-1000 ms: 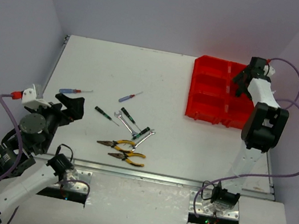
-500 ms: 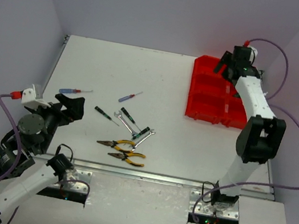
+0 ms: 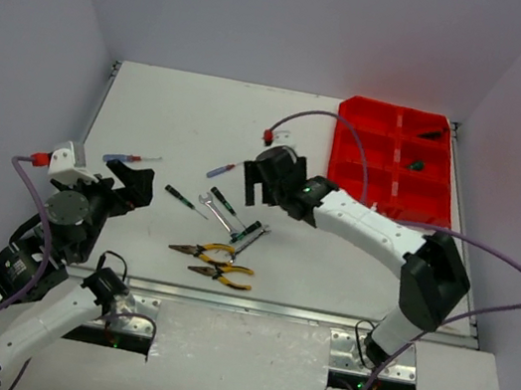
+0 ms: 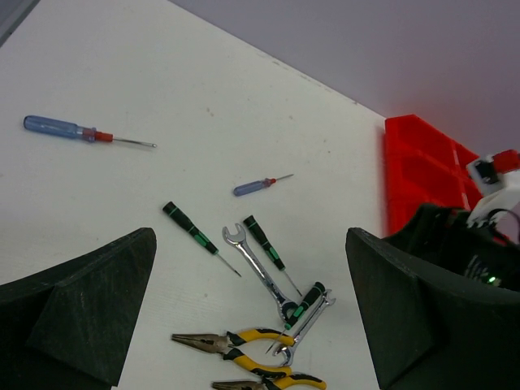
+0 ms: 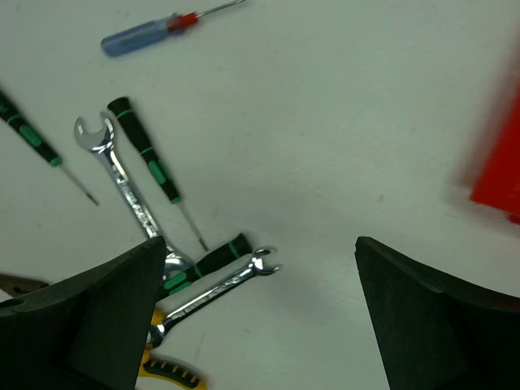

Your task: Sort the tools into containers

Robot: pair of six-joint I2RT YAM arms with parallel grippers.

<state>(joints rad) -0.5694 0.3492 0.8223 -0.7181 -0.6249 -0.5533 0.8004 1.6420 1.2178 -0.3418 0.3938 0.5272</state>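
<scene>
The red tray stands at the far right with a dark tool and a green-handled piece in its bins. On the table lie a large blue screwdriver, a small blue one, green-handled screwdrivers, two silver wrenches and two yellow pliers. My right gripper is open and empty above the table, just beyond the wrench. My left gripper is open and empty, left of the tools.
The tray's edge shows in the left wrist view and the right wrist view. The right arm stretches from the near right across to the table's middle. Grey walls enclose the table on three sides.
</scene>
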